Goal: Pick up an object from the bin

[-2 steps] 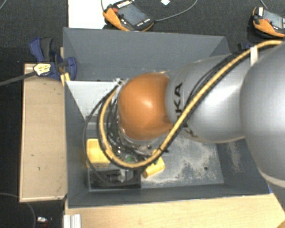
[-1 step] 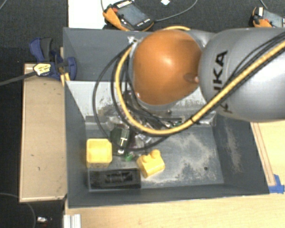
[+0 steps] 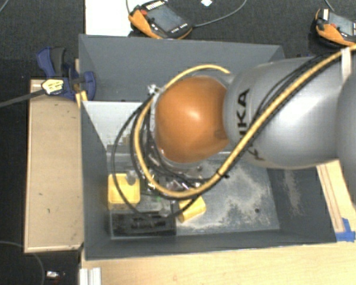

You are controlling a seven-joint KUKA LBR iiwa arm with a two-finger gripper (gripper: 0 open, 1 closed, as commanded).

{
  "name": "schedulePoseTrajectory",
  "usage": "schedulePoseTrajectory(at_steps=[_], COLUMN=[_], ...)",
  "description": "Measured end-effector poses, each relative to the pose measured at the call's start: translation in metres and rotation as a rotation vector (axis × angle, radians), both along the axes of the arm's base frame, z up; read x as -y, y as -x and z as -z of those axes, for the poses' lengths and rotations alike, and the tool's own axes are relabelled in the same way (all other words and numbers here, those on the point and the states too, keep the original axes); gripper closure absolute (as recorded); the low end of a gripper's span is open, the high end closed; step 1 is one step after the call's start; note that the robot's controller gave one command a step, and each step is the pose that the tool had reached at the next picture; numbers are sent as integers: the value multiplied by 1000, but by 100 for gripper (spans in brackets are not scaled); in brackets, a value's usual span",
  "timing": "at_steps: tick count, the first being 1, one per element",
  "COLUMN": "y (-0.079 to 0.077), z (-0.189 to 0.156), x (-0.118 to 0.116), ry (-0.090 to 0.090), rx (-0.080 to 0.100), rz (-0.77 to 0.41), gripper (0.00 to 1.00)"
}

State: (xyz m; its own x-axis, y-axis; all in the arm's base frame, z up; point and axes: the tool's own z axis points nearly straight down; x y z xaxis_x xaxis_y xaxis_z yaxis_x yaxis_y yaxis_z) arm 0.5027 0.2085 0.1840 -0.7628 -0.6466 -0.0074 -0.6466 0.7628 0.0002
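My gripper [image 3: 169, 181] reaches down into the front left part of the bin, mostly hidden under the arm's orange cover. Just left of it lies a yellow block [image 3: 120, 190] with a darker notch on top. A smaller yellow wedge-shaped piece [image 3: 192, 209] lies just to its front right. A flat black rectangular thing [image 3: 142, 223] lies against the bin's front wall, directly in front of the gripper.
The arm's cables loop around the cover and hang low over the yellow block. The bin's bare grey floor stretches to the right of the gripper. The sloping walls stand close on the left and front.
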Motion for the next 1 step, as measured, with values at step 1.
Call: schedulePoseTrajectory(at_steps=[1], y=[-10], z=[-151], x=[5], ry=[-4], rx=[18], rz=[-28], gripper=[100])
